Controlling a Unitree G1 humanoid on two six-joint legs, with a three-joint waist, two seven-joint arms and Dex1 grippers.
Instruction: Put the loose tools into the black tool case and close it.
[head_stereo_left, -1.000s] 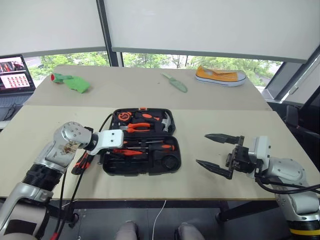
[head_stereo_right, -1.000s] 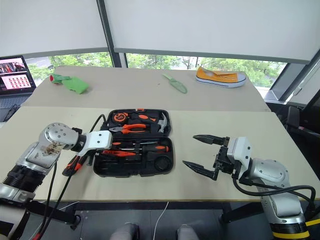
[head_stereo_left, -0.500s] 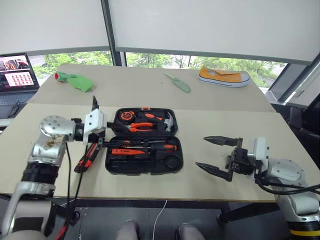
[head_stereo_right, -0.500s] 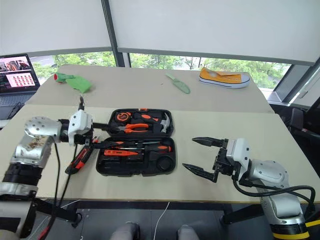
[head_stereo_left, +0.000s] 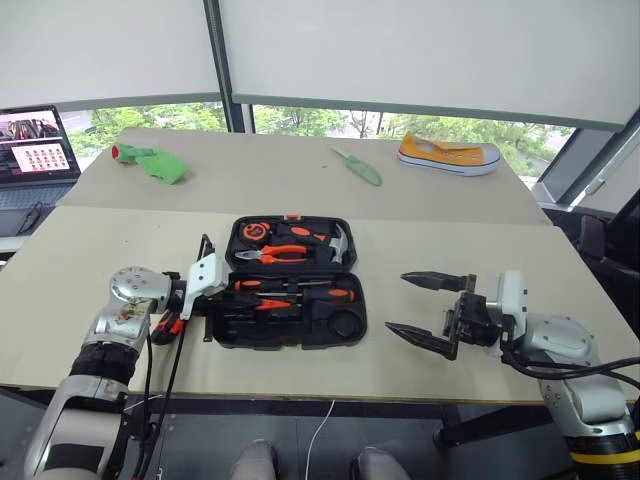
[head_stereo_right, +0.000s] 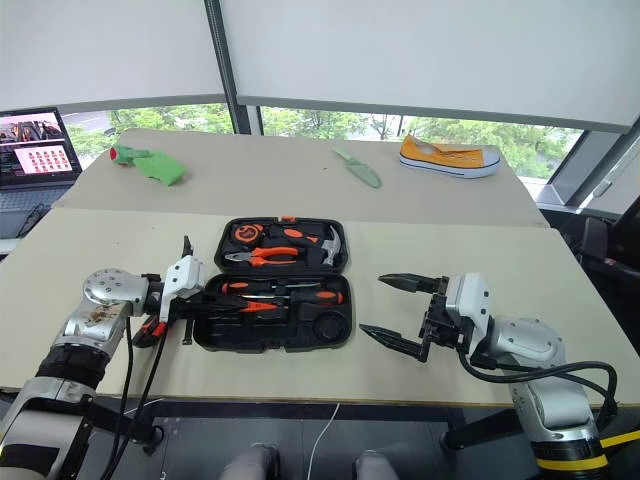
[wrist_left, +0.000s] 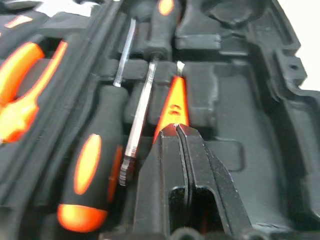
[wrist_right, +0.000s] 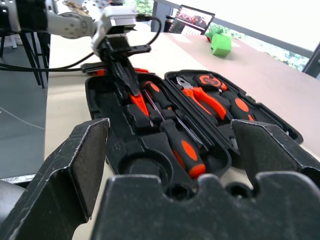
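Observation:
The black tool case (head_stereo_left: 223, 334) lies open on the table, its lid half at the back holding pliers and a hammer. Two black-and-orange screwdrivers (wrist_left: 92, 165) rest in the front half, beside a small all-orange screwdriver (wrist_left: 173, 102). My left gripper (wrist_left: 176, 128) is shut, reaching into the front half from its left end, its tips touching the small orange screwdriver's handle. An orange-and-black tool (head_stereo_right: 150, 331) lies on the table left of the case, partly hidden by my left arm. My right gripper (head_stereo_left: 398, 302) hangs open and empty to the right of the case.
On the far table lie a green trowel (head_stereo_left: 355, 165), a yellow shoe (head_stereo_left: 448, 153) and a green object (head_stereo_left: 150, 162). A laptop (head_stereo_left: 35, 145) stands at the far left. The table's front edge runs just below the case.
Half a second ago my left gripper stood open beside the case's left end; it has swung down into the front half and shut. The right arm has shifted slightly left, towards the case.

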